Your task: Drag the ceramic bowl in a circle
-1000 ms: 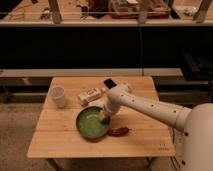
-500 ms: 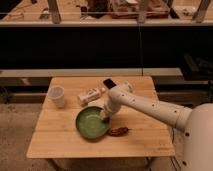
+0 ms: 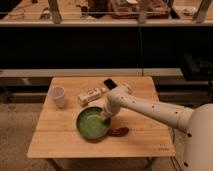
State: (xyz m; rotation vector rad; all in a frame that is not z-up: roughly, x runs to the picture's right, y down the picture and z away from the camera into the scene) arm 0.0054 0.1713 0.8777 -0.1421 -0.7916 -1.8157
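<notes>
The ceramic bowl (image 3: pixel 92 124) is a round, shallow, glossy green bowl with pale swirl marks. It sits on the wooden table (image 3: pixel 60 142), left of the middle. My white arm reaches in from the lower right. My gripper (image 3: pixel 105 114) is down at the bowl's upper right rim, touching or just inside it.
A small white cup (image 3: pixel 58 96) stands at the table's left rear. A white bottle (image 3: pixel 90 95) lies on its side behind the bowl. A black flat object (image 3: pixel 110 83) lies at the rear. A brown object (image 3: pixel 119 131) lies right of the bowl.
My gripper has shifted slightly. The bowl and the other objects have not moved.
</notes>
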